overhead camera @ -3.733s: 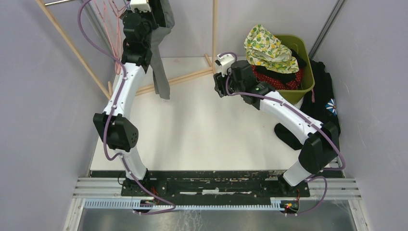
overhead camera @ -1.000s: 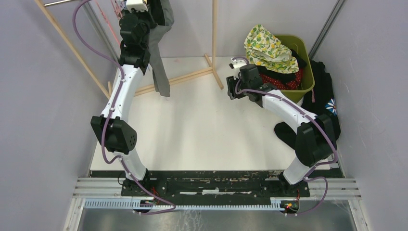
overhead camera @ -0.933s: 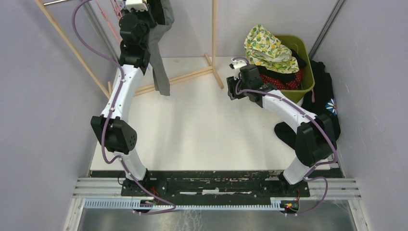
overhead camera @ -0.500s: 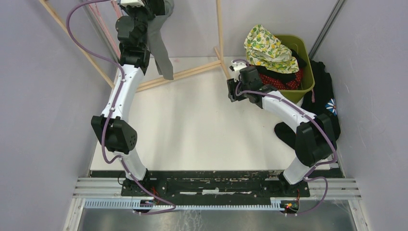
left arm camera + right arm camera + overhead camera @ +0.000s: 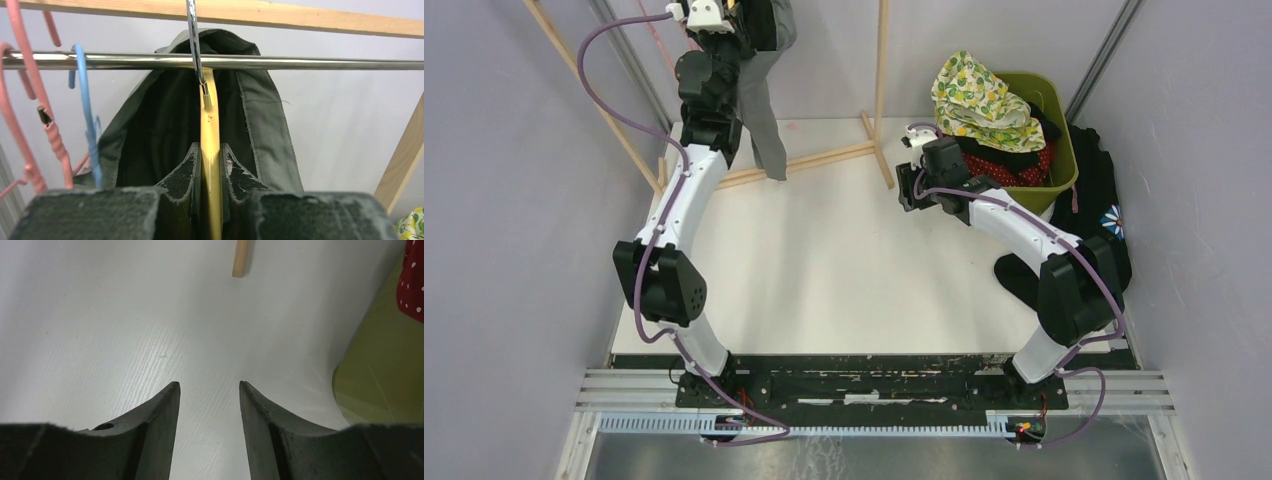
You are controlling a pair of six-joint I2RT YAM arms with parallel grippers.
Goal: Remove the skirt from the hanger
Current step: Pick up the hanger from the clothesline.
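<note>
A grey-green skirt (image 5: 260,125) hangs draped over a yellow hanger (image 5: 210,150) whose metal hook (image 5: 194,40) is in front of the chrome rail (image 5: 300,62). From above the skirt (image 5: 764,120) hangs down at the back left under the raised left arm. My left gripper (image 5: 210,150) is shut on the yellow hanger, one finger on each side of it. My right gripper (image 5: 208,385) is open over bare white table beside the green bin (image 5: 380,375), holding nothing. In the top view the right gripper (image 5: 912,190) sits low near the rack's foot.
Pink (image 5: 30,100) and blue (image 5: 87,110) empty hangers hang on the rail to the left. A wooden rack frame (image 5: 879,70) stands at the back. The green bin (image 5: 1049,100) at back right is heaped with clothes, yellow-patterned cloth (image 5: 979,95) on top. Dark garments (image 5: 1099,200) lie at the right.
The left arm has shifted slightly right and up with the hanger and skirt; the wooden rack has shifted with it. The right arm has moved down and sideways near the bin.
</note>
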